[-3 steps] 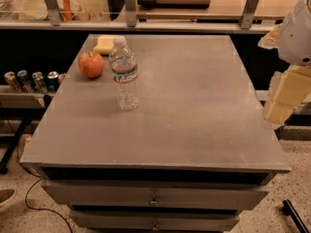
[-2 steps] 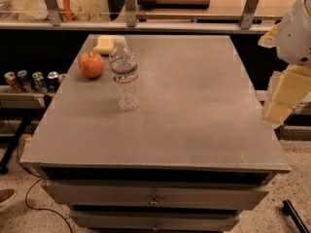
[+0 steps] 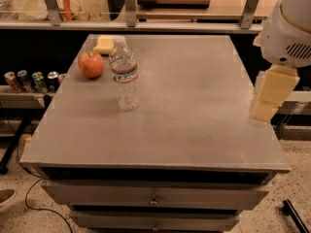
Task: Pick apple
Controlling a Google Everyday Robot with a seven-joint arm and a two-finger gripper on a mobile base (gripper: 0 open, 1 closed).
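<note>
The round red-orange apple sits near the far left corner of the grey flat-topped bench, a little in from the left edge. The robot's cream-coloured gripper hangs at the opposite side, over the right edge of the bench about halfway along it, below the rounded white housing of the arm. The apple and the gripper are well apart, with almost the whole width of the top between them. Whether the gripper is open or closed cannot be told from this view; it holds nothing that can be seen.

A clear plastic water bottle with a white cap and a red-and-blue label stands upright just to the right of the apple and slightly nearer the front edge, close to it but not touching. It stands roughly on the line between the gripper and the apple. A pale yellow sponge block lies flat behind the apple, at the far edge.

Off the bench to the left, a row of drink cans stands on a lower ledge. Metal drawers run under the front edge.
</note>
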